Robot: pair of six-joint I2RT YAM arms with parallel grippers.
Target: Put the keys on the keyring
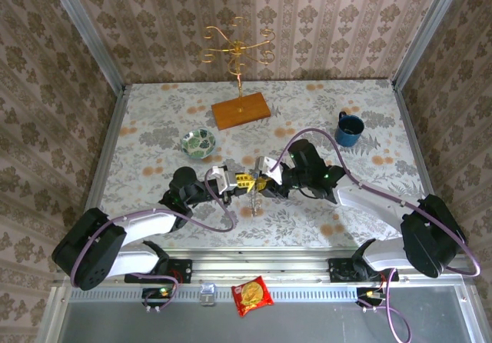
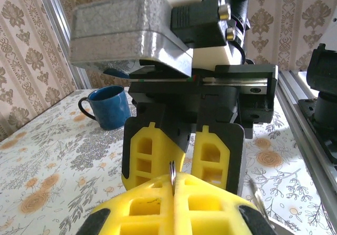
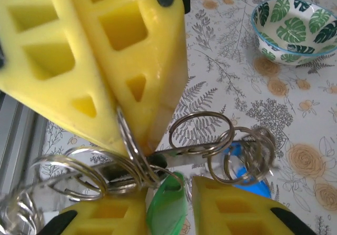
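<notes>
Both arms reach in from the near edge of the table (image 1: pixel 146 112) and meet nose to nose over its middle. Each forearm is angled inward, and the wrists are turned so the two sets of yellow fingers face each other. The left gripper (image 1: pixel 240 180) comes in from the left and the right gripper (image 1: pixel 269 181) from the right. They are so close that the tips nearly touch, and the bunch of metal hangs between and just below them. From the right wrist, the left gripper's fingers (image 3: pixel 142 61) come down from the top, pressed together at their tips and pinching the thin wire keyring (image 3: pixel 128 140) edge-on. The left wrist view shows the same grip, with a sliver of metal standing upright in the seam between its closed pads. More wire loops link off the keyring to either side. The green key (image 3: pixel 166 206) hangs with its plastic head in the gap between the right gripper's jaws, which stand a little apart. Whether their pads actually press on it I cannot tell. The blue key (image 3: pixel 246 173) lies to the right behind two loops, above the right-hand finger. A leaf-patterned bowl (image 3: pixel 292 27) sits well beyond on the table, and a blue mug (image 2: pixel 108 106) stands well apart behind the right gripper.
</notes>
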